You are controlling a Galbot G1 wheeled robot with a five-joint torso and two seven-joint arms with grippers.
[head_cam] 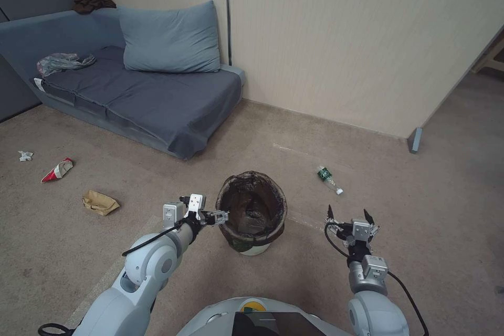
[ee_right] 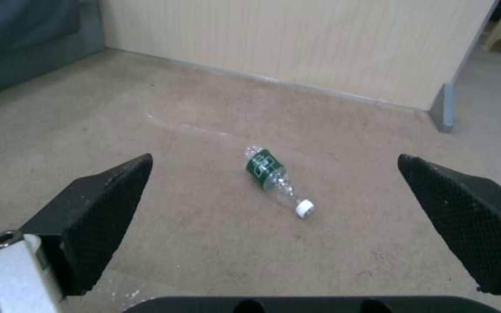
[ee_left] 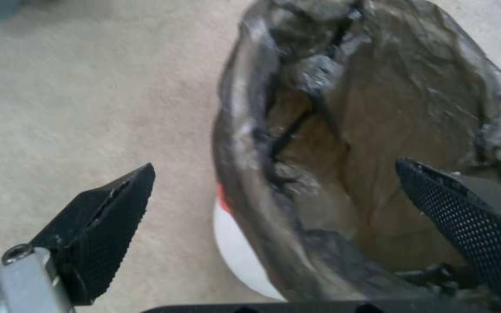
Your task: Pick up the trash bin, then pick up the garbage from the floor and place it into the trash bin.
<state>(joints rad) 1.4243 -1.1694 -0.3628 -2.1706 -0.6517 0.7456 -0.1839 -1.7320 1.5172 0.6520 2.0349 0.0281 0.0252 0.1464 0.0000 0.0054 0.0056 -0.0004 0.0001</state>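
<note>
The trash bin (head_cam: 252,209), a white bucket with a dark brown liner over its rim, stands on the carpet just ahead of me. My left gripper (head_cam: 217,216) is at the bin's left rim and open. In the left wrist view the left gripper (ee_left: 275,165) straddles the lined rim (ee_left: 245,143), with one finger (ee_left: 108,213) outside and the other (ee_left: 465,208) inside the bin. My right gripper (head_cam: 350,217) hovers open to the bin's right, holding nothing. The green-labelled bottle (head_cam: 329,179) (ee_right: 274,180) lies on the floor beyond it. A brown paper bag (head_cam: 100,202), a red-and-white cup (head_cam: 58,169) and a tissue wad (head_cam: 24,155) lie at left.
A grey sofa (head_cam: 157,100) with a blue pillow (head_cam: 170,37) and a see-through plastic bag (head_cam: 63,62) fills the far left. A beige wall (head_cam: 341,37) runs behind, ending at a grey foot (head_cam: 415,140). Open carpet lies around the bin.
</note>
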